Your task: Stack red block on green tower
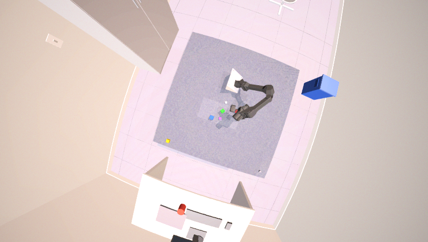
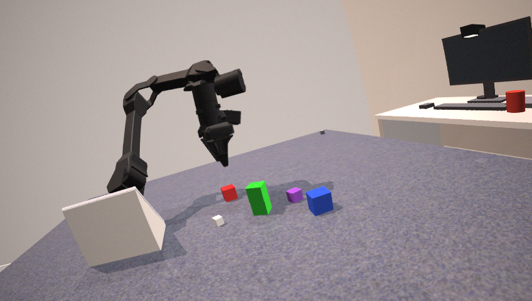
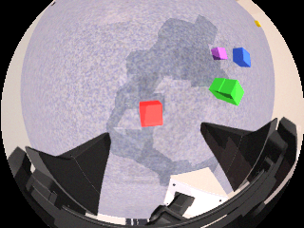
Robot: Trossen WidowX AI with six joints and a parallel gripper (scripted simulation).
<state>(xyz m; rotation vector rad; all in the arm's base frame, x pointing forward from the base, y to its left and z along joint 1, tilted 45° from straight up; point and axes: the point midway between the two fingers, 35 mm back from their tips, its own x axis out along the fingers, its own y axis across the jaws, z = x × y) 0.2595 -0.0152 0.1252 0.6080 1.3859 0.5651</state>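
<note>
The red block is a small cube lying on the grey surface; the arm partly covers it in the top view. The green tower is a tall upright block, with nothing on top. My gripper is open and empty, pointing down well above the red block. In the wrist view the red block shows between the fingers and a little beyond their tips, with the green tower off to the right.
A purple cube and a larger blue cube lie beyond the tower. A tiny white cube lies near it. A white wedge-shaped box stands by the arm's base. A yellow cube lies far off.
</note>
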